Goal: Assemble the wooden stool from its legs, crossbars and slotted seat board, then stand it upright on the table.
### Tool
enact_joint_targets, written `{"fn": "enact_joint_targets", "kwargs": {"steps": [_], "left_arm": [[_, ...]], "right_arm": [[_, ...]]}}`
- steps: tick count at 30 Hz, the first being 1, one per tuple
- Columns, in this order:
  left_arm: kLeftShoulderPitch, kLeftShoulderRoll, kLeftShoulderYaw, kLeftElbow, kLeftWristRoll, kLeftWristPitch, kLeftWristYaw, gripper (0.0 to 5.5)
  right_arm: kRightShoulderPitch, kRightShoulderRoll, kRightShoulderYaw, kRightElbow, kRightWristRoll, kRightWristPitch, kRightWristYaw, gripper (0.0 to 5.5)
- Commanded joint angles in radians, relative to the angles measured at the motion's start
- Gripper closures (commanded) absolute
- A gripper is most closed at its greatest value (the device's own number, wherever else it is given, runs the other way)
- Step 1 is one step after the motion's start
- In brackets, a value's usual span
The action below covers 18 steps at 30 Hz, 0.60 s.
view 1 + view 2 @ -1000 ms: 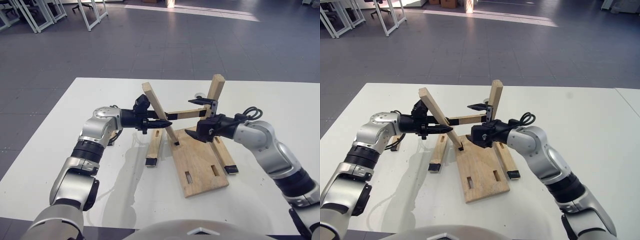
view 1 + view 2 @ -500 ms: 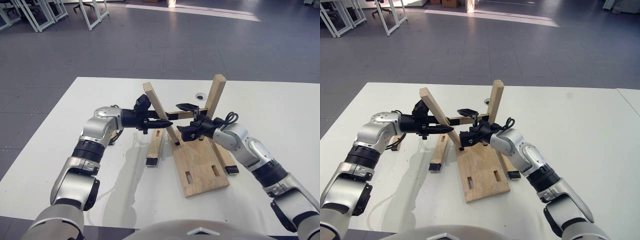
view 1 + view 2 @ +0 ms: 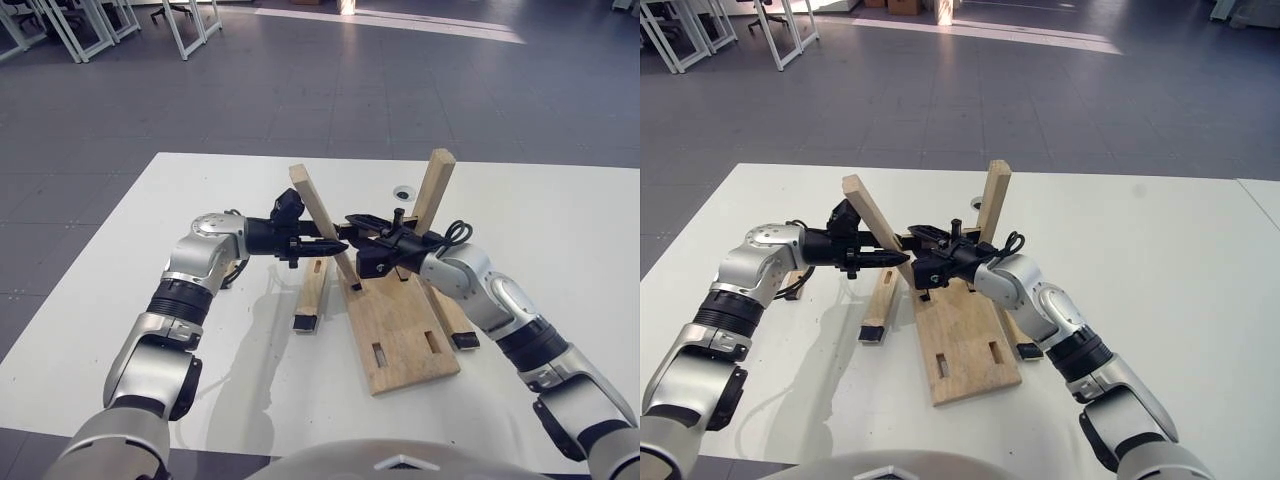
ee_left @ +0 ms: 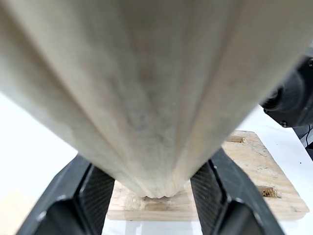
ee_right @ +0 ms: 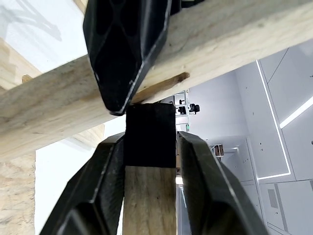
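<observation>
Stool [image 3: 385, 300], wooden, part-built, on white counter [image 3: 570, 250]

Left eye view: slotted seat board [image 3: 405, 340] flat at centre; left leg [image 3: 315, 205] set at a far slot, leaning up and away to the left; right leg [image 3: 435, 185] rising at the board's far right, base hidden by the right arm. Left hand [image 3: 330, 244] clamped on left leg at mid-height; right hand [image 3: 358, 232] just beside it, between the two legs. Two loose legs lying flat, one [image 3: 309, 290] left of the board, one [image 3: 448, 312] against its right edge

Right eye view: same layout; two near slots [image 3: 943, 367] in the board unfilled

Left wrist view: fingers [image 4: 93, 193] pressed to either side of left leg, board beyond

Right wrist view: fingers [image 5: 105, 186] closed narrowly on crossbar [image 5: 149, 210], its dark end butting the left leg

Progress, judged: two of four legs up, one crossbar held at its joint; other legs, further bars and standing upright outstanding

Obscured: crossbar's far end; whether either leg sits fully home cannot be told
</observation>
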<state>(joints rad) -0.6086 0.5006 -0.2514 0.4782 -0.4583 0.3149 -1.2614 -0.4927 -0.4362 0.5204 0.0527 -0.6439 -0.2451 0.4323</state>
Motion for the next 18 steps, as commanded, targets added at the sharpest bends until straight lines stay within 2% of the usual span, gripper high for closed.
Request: {"fn": "enact_joint_targets", "kwargs": {"steps": [1, 18], "left_arm": [[0.118, -0.036, -0.132, 0.094, 0.163, 0.059, 0.048, 3.43], [0.094, -0.030, -0.150, 0.138, 0.179, 0.048, 0.032, 3.43]], "right_arm": [[-0.031, 0.015, -0.030, -0.011, 0.012, -0.001, -0.001, 4.19], [-0.027, 0.022, -0.035, -0.012, 0.022, -0.008, -0.007, 4.19]]}}
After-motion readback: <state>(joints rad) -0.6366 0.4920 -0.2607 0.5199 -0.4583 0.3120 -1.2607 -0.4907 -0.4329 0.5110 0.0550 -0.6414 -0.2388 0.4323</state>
